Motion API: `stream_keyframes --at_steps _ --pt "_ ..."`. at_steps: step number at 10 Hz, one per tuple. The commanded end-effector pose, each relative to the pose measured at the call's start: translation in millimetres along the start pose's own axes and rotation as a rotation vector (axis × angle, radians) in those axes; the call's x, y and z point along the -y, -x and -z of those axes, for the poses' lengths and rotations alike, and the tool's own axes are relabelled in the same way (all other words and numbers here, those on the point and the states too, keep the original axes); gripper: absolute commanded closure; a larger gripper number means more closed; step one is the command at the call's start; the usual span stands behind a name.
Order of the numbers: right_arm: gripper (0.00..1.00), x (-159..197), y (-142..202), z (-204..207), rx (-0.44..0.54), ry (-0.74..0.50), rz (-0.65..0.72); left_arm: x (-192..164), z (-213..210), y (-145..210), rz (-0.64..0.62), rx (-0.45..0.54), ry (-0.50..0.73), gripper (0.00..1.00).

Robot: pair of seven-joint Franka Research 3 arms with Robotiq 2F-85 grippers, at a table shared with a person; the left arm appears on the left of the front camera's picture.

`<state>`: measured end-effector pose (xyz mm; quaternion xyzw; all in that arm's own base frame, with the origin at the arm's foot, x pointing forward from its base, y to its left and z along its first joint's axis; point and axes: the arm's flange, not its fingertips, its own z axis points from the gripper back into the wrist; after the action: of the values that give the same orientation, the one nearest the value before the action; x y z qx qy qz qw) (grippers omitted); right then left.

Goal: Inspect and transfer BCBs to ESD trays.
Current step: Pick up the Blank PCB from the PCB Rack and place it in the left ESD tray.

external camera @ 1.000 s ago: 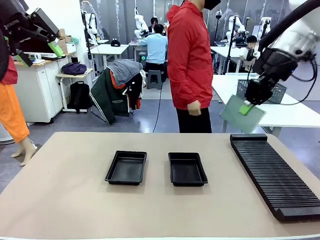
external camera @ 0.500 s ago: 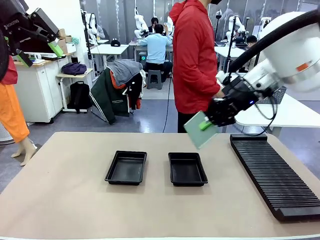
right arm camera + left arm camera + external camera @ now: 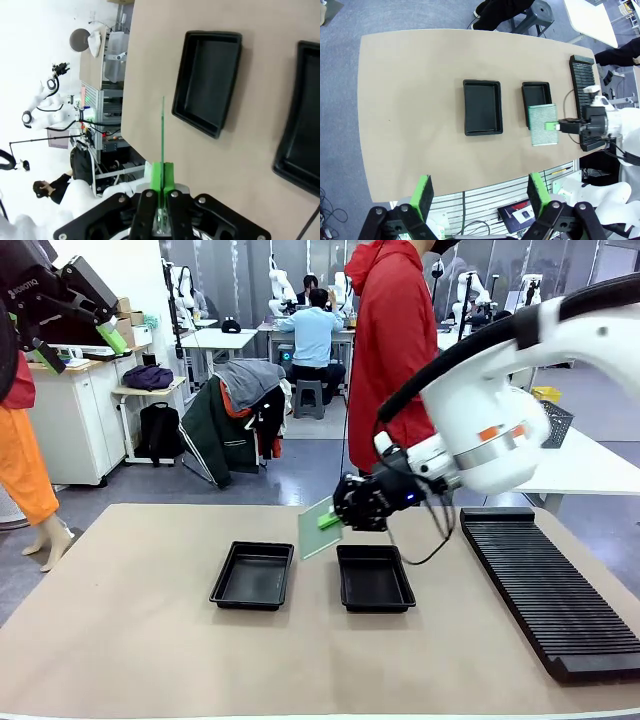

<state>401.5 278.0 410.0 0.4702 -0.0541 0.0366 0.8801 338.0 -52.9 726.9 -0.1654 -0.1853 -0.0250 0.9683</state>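
Front view: the right gripper (image 3: 333,521) hangs at eleven o'clock of the right ESD tray (image 3: 375,580). Its green pads pinch the edge of a BCB (image 3: 316,530), which stands tilted in the air above the gap between that tray and the left ESD tray (image 3: 252,575). Both trays lie on the table (image 3: 130,640), with a black slotted rack (image 3: 550,590) at three o'clock of them. The left gripper (image 3: 78,345) is raised at ten o'clock of the picture, fingers spread, holding nothing. A person in a red jacket (image 3: 395,350) stands at the far side.

Left wrist view: seen from high above, the left gripper (image 3: 481,195) stands wide apart at six o'clock. The BCB (image 3: 541,125) shows its face at six o'clock of the right ESD tray (image 3: 536,97), and the right gripper (image 3: 554,126) clamps its three o'clock edge.

Right wrist view: the right gripper (image 3: 162,175) squeezes the BCB (image 3: 162,125), which is edge-on as a thin line rising to twelve o'clock. The left ESD tray (image 3: 210,80) lies at one o'clock.
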Motion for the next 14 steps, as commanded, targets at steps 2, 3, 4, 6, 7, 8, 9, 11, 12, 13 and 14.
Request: stream_keyframes --at_steps 2,3,4,6,7,8,9,11,12,13,14 --pt "0.97 5.6 -14.9 62.6 0.086 -0.053 0.001 -0.2 1.0 0.2 -0.001 -0.002 0.000 0.00" --pt "0.97 8.1 -18.2 81.9 0.097 -0.049 0.015 -0.2 1.0 0.2 -0.001 -0.002 0.000 0.00" --pt "0.97 10.1 -23.4 102.8 0.091 -0.050 0.016 -0.2 1.0 0.2 -0.001 -0.002 0.000 0.00" --pt "0.97 18.6 -32.3 139.8 0.116 -0.034 0.034 -0.2 1.0 0.2 -0.001 -0.002 0.000 0.00" --pt "0.97 24.4 -34.8 154.5 0.112 -0.029 0.048 -0.2 1.0 0.2 -0.001 -0.002 0.000 0.00" --pt "0.97 27.7 -37.4 166.0 0.097 -0.022 0.049 -0.2 1.0 0.2 -0.001 -0.002 0.000 0.00" --pt "0.97 33.0 -39.0 174.8 0.104 -0.014 0.058 -0.2 1.0 0.2 -0.001 -0.002 0.000 0.00" --pt "0.97 42.6 -42.4 189.1 0.110 -0.009 0.085 -0.2 1.0 0.2 -0.001 -0.002 0.000 0.00" --pt "0.97 45.3 -44.2 193.7 0.106 -0.001 0.099 -0.2 1.0 0.2 -0.001 -0.002 0.000 0.00" --pt "0.97 48.2 -45.2 198.1 0.092 0.003 0.114 -0.2 1.0 0.2 -0.001 -0.002 0.000 0.00" --pt "0.97 51.0 -45.6 201.5 0.083 0.010 0.144 -0.2 1.0 0.2 -0.001 -0.002 0.000 0.00"
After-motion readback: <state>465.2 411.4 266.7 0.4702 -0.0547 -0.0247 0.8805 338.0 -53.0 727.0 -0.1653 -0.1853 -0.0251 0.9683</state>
